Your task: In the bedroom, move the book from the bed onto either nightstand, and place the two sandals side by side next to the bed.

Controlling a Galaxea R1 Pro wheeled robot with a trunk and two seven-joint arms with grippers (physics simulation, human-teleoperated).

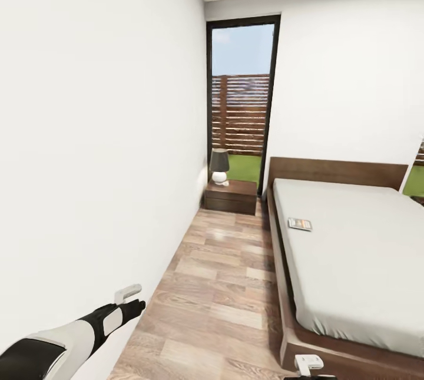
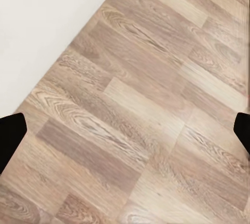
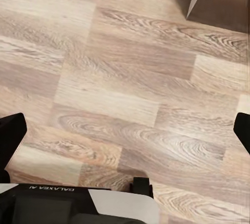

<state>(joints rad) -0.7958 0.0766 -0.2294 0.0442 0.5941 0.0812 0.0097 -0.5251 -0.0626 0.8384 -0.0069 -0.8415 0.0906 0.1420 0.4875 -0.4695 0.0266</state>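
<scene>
The book point(image 1: 300, 224), thin with a pale cover and an orange band, lies flat on the off-white mattress of the bed point(image 1: 353, 262), near its left edge and toward the headboard. A dark-brown nightstand point(image 1: 231, 196) stands in the far corner left of the bed, below the tall window. My left gripper point(image 1: 134, 307) hangs low by the left wall, open over bare floor, its fingertips point(image 2: 11, 138) wide apart. My right gripper point(image 3: 125, 135) is open too, above the floor beside the bed's foot. The blue sandals are out of view.
A lamp point(image 1: 219, 166) with a dark shade stands on the nightstand. A strip of wood-plank floor point(image 1: 224, 286) runs between the white left wall point(image 1: 88, 162) and the bed frame point(image 1: 281, 274). The frame's corner point(image 3: 219, 0) is close to my right arm.
</scene>
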